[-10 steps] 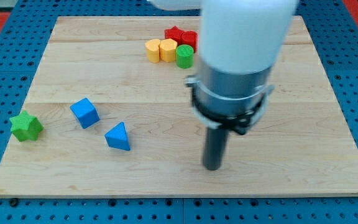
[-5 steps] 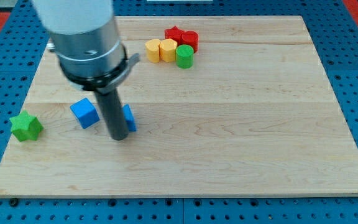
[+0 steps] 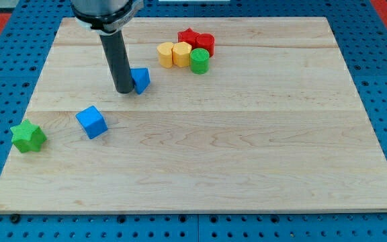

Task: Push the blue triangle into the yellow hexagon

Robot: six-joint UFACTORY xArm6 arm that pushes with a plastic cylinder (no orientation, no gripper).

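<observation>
The blue triangle lies on the wooden board, left of the cluster at the view's top. My tip touches the triangle's left side. The rod partly hides the triangle's left edge. The yellow hexagon sits in the cluster, up and to the right of the triangle, with a gap between them. A second yellow block stands just left of the hexagon.
A green cylinder touches the hexagon's right side. A red star and another red block sit behind it. A blue cube and a green star lie at the view's left.
My tip has moved toward the view's top and pushed the blue triangle up and slightly right, closer to the yellow blocks. Before that the rod swept from the right to the triangle.
</observation>
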